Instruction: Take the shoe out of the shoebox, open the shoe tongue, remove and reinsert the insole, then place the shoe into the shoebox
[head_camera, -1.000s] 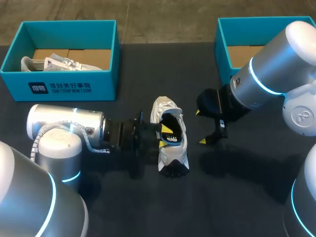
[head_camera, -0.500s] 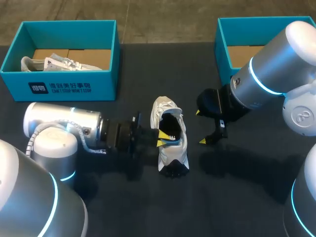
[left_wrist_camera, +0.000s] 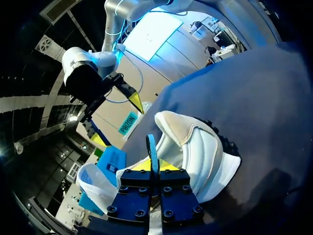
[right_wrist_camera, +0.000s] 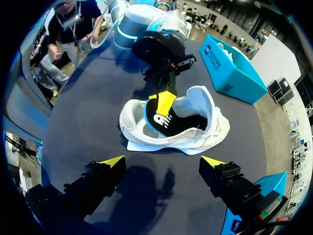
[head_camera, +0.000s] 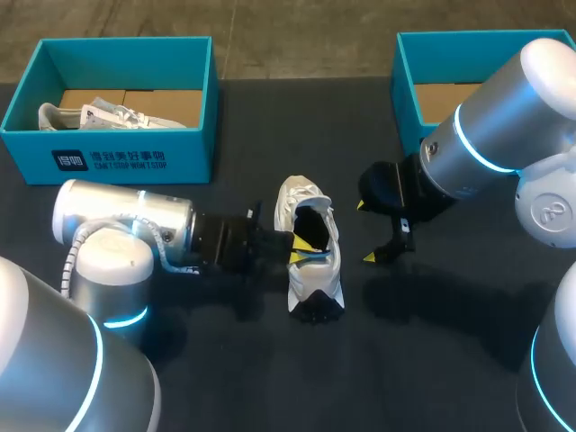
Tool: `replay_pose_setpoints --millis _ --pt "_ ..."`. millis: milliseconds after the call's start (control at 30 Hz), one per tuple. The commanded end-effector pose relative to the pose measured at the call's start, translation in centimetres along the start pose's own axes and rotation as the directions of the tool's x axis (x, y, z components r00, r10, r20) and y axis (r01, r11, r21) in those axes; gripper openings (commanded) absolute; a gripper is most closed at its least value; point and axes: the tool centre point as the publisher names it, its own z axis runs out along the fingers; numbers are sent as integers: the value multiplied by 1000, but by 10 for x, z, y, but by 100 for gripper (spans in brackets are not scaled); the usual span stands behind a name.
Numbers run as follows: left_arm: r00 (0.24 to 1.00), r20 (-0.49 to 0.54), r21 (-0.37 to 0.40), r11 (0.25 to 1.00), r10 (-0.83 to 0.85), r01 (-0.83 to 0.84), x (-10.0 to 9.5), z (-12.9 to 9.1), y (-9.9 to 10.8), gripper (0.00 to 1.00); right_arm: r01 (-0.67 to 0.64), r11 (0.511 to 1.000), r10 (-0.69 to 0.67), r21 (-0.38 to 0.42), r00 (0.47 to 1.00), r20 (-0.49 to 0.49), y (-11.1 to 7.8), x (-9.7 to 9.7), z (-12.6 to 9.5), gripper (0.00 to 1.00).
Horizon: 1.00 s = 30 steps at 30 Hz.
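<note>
Head view: the left arm has swung back toward the shoe after drawing away a moment ago, and the insole sits lower in the opening than before. The shoe lies on the surface between the two shoeboxes, outside both. The left gripper is at the shoe's collar. The right gripper hangs just beside the shoe, not touching it.

Left wrist view: the left gripper is clamped on the insole, whose thin blue edge stands up between the fingers, ahead of the white shoe.

Right wrist view: the right gripper has its fingers spread wide apart and empty, with the shoe ahead of them. The insole is tilted, with one end still up at the left fingertip.

Nothing braces the shoe, so a push on the insole could slide or roll it. A tilted insole could also catch on the collar and buckle, or slip from the pinch.
</note>
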Motion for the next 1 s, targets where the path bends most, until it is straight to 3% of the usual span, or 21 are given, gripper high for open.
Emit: replay_pose_setpoints --millis 33,67,100,167,467,533,600,633,1000 --pt "1000 4 -4 1000 -5 5 -2 -1 -5 0 -1 1000 1 3 1000 3 1 1 2 100" --pt "1000 8 -1 1000 -3 3 -3 -1 -7 30 -1 1000 1 3 1000 3 1 1 2 100" --pt "1000 14 6 1000 -4 4 -5 -2 -9 43 -1 1000 1 3 1000 3 1 1 2 100" --pt "1000 20 10 1000 -6 6 -7 -3 -12 44 -1 1000 1 3 1000 3 1 1 2 100" --pt "998 53 27 999 -24 22 -15 -16 -25 36 -1 1000 1 3 1000 3 1 1 2 100" --pt "999 43 29 999 -27 26 -13 -17 -26 25 -1 1000 1 3 1000 3 1 1 2 100" --pt "999 31 30 999 -30 29 -9 -16 -26 4 -1 1000 1 3 1000 3 1 1 2 100" --pt "999 25 34 999 -31 30 -8 -15 -26 0 -1 1000 1 3 1000 3 1 1 2 100" --pt "997 -63 22 999 -48 50 2 -1 -24 0 -1 1000 1 3 1000 3 1 1 2 100"
